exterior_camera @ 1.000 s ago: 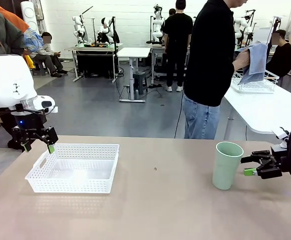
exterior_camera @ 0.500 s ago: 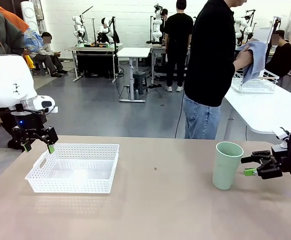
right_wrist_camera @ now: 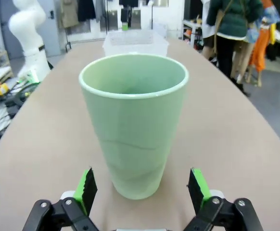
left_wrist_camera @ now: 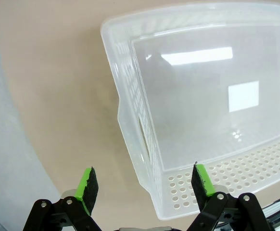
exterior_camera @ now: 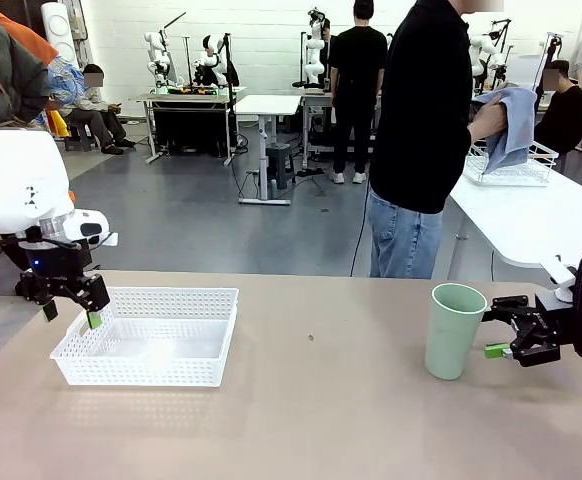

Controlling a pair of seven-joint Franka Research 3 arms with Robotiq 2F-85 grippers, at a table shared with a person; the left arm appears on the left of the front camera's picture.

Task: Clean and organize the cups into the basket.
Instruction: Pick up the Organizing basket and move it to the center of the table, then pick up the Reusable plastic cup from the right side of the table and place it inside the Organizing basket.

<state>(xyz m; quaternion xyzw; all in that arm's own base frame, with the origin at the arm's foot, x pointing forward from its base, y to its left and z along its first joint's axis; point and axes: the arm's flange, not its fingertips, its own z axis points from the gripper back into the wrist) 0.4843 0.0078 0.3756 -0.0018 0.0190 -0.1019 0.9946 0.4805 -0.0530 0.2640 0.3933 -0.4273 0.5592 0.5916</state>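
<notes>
The pale mint green cup [exterior_camera: 454, 330] stands upright on the tan table at the right. My right gripper [exterior_camera: 495, 333] is open, level with the cup's lower half, with its fingertips just at the cup's right side. In the right wrist view the cup [right_wrist_camera: 133, 122] stands centred between the two green pads of that gripper [right_wrist_camera: 141, 185]. The white basket [exterior_camera: 141, 372] sits at the left with nothing in it. My left gripper [exterior_camera: 71, 314] hangs open over its left end. In the left wrist view this gripper [left_wrist_camera: 144, 179] straddles the basket's short wall [left_wrist_camera: 130, 130]. Tan-brown cups are out of view.
A person in black stands beyond the table's far edge, holding a blue-grey cloth [exterior_camera: 511, 125] in both hands. Behind them a white wire rack [exterior_camera: 511, 168] sits on a white side table [exterior_camera: 541, 215]. Bare tabletop lies between basket and cup.
My left gripper has dropped lower and a little left, down to the basket's left rim. The right gripper has barely shifted. The person keeps working the cloth.
</notes>
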